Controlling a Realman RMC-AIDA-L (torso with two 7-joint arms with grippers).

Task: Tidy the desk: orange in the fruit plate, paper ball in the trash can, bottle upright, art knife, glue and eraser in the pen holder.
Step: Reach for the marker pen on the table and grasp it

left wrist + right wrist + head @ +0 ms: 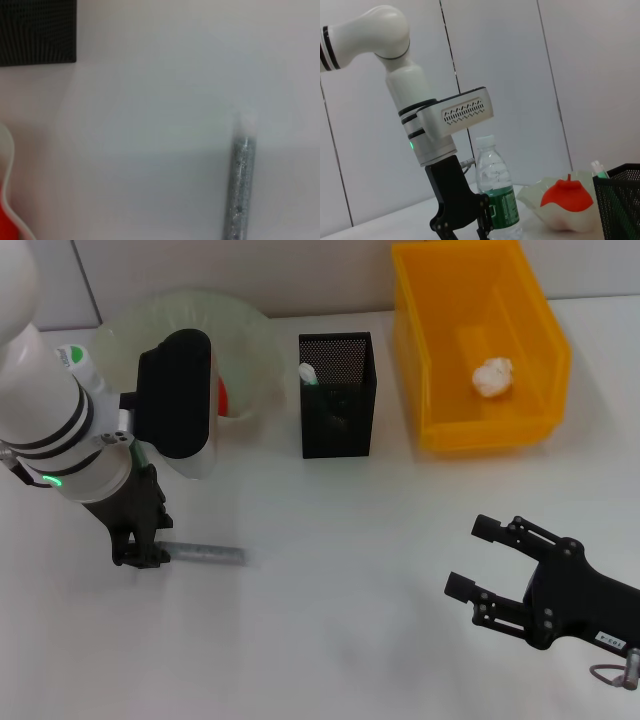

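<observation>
The glue stick (207, 555), a slim grey glittery tube, lies flat on the white table (330, 570) in front of the fruit plate. Its near end sits at the tips of the left gripper (140, 552), which stands low over the table with its dark fingers pointed down at that end. Whether those fingers are closed on the tube cannot be determined from any view. In the left wrist view the tube (240, 190) shows alone on the bare surface, with no finger visible beside it.

The orange (566, 195) rests inside the fruit plate (250, 360), the pale-green ruffled dish at the back of the table on the robot's left. The bottle (496, 192) stands upright with its white cap on top, just beside the left arm. The pen holder (338, 395), a black mesh cup, stands to the right of the plate and holds a mint-green, white-tipped item, the art knife (309, 374), sticking up at one corner. The trash can (480, 345), a yellow bin, stands further right at the back, and the paper ball (492, 377) lies on its floor.

The right gripper (468, 558) hovers over the near right part of the table, its fingers spread wide and holding nothing, well apart from every object.
</observation>
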